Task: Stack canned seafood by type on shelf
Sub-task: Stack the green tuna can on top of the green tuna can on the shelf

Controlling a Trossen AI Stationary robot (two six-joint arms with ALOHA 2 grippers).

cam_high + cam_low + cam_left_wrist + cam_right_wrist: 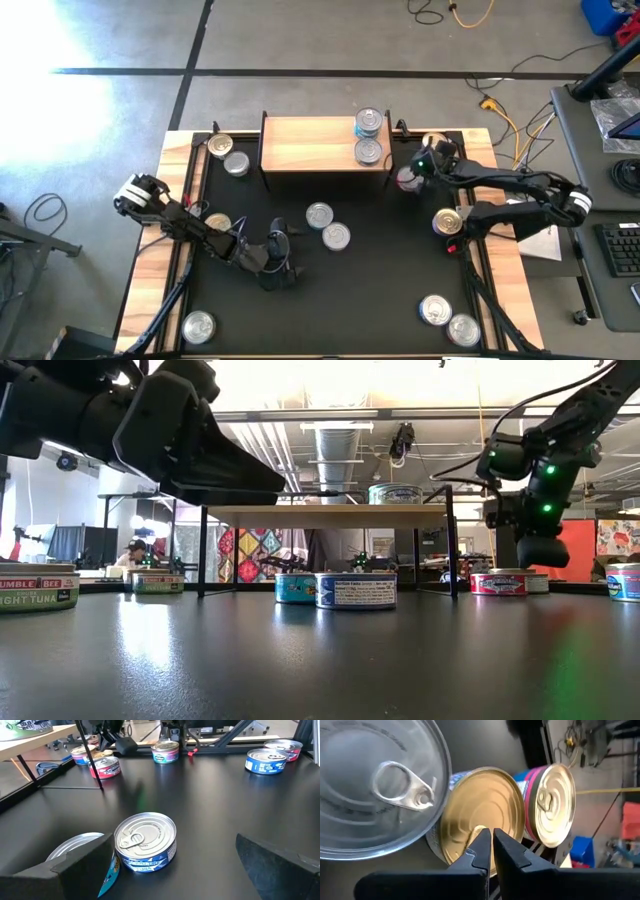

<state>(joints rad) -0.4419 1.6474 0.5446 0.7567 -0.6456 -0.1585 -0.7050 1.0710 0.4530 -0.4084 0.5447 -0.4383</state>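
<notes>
Nearest, the left end effector (170, 865), fingers wide apart, faces a blue-label tin (145, 841); two tins (368, 137) sit on the shelf (310, 143), others wait on the worktop (380, 275); the right end effector (487, 845) is closed, empty.

Shiny metal tins (145, 841), light wood shelf (310, 143), glossy black tabletop (320, 660)

Shelf (310, 145) at the desk's (380, 290) far edge, two cans (369, 137) on its right end. Two more cans (328, 226) mid-desk, before the shelf, just right of the left end effector (283, 258). Right end effector (412, 176) beside the shelf's right end. Further cans in pairs at far left (228, 155) and near right (449, 319).
</notes>
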